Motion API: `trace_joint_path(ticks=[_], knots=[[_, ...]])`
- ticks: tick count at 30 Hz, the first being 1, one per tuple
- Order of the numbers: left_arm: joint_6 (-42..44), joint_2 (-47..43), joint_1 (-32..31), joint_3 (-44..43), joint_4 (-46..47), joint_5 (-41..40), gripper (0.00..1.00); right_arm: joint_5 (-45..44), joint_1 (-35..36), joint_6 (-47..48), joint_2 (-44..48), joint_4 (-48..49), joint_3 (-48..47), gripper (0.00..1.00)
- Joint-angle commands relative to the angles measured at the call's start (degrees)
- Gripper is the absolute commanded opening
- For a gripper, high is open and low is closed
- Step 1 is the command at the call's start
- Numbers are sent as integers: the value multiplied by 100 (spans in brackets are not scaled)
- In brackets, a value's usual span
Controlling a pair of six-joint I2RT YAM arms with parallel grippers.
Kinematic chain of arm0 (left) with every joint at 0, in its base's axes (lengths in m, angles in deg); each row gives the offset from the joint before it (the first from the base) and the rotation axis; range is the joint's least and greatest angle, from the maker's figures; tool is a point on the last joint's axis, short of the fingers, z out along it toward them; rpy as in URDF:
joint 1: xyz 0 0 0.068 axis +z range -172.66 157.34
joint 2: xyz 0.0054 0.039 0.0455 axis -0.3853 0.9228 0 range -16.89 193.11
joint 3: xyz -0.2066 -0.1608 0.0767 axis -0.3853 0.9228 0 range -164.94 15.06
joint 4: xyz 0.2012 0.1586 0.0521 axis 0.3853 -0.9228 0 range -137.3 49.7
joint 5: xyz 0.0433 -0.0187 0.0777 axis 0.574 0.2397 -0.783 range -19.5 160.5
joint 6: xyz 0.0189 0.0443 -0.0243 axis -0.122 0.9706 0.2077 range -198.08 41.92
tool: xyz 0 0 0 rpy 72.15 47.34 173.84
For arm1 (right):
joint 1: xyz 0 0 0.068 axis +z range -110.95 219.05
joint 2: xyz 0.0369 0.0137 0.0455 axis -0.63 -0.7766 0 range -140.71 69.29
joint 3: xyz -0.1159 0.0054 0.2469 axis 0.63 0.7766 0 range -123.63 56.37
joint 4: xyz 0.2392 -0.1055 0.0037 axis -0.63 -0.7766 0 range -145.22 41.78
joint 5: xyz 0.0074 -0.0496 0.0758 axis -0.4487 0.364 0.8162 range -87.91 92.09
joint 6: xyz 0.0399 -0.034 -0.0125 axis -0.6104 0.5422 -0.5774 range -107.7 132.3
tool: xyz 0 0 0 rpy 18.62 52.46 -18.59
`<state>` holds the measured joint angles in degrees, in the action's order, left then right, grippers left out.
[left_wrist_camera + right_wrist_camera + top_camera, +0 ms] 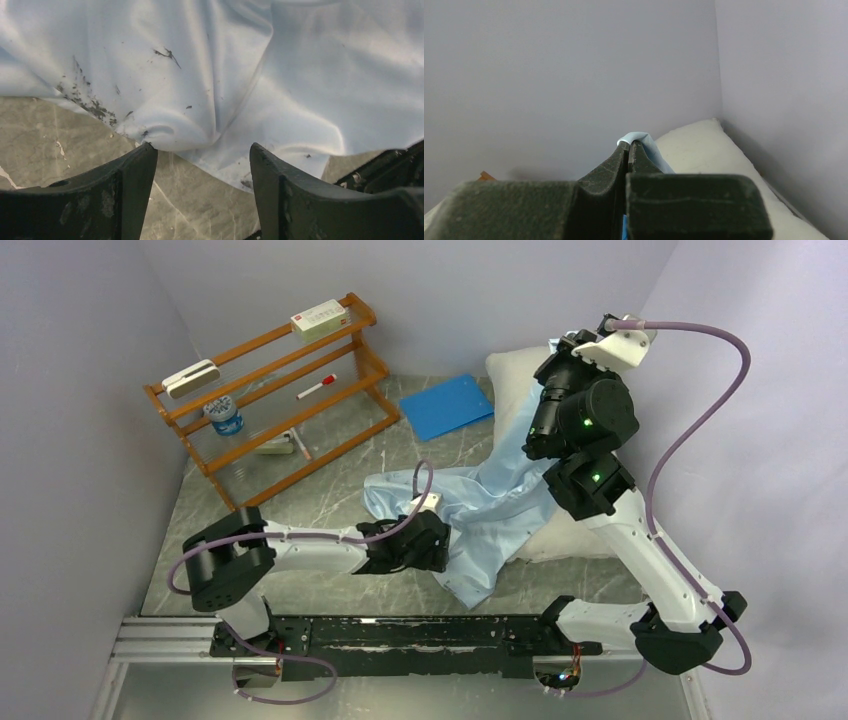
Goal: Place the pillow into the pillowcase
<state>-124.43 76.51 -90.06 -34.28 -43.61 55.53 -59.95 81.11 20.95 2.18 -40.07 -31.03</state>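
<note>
The pale blue pillowcase [490,505] lies crumpled mid-table, and one end of it is drawn up toward the back right. My right gripper [568,343] is raised there and is shut on a fold of the pillowcase [640,138]; the fabric pokes out past the closed gripper [630,143]. The white pillow [575,537] lies under and behind that arm by the right wall, and its top [704,150] shows below the jaws. My left gripper [440,540] is low at the pillowcase's near-left edge. It stands open [202,150] over bare table, with the speckled cloth [200,75] just beyond its fingertips [145,155].
A wooden rack [270,380] stands at the back left; it holds white boxes, a red marker [315,387] and a small blue-and-white container [225,415]. A flat bright-blue sheet [447,405] lies behind the pillowcase. Walls close in the left, back and right sides.
</note>
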Motion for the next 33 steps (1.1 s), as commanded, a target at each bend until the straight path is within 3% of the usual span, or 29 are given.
trace_joint_path(ticks=[1,5,11,12,17,21,24,28,33], knots=[[-56,282,-51,-412,-495,-528,74,93,-49,-85,75,30,-113,0],[-83,295,-80,-365,-333,-581,69,145,-49,-143,-8,-96,-246,0],[112,175,-90,-488,-336,-566,8,267,-54,-291,-51,-315,-271,0],[141,98,-92,-530,-465,-639,5,270,-55,-293,-48,-315,-239,0],[223,-815,-90,-570,-1166,-1155,5,446,-115,-37,-89,107,-79,0],[391,-1820,-90,-942,-2019,-1736,5,616,-130,406,-804,43,-1311,0],[566,-2532,-90,-1503,-2683,-2119,5,653,-128,526,-945,202,-1810,0],[742,-3348,-92,-2373,-3514,-2476,5,759,-128,446,-769,495,-1790,0],[1095,-3993,-90,-3426,-3834,-2142,5,640,-128,600,-390,634,-1567,0]])
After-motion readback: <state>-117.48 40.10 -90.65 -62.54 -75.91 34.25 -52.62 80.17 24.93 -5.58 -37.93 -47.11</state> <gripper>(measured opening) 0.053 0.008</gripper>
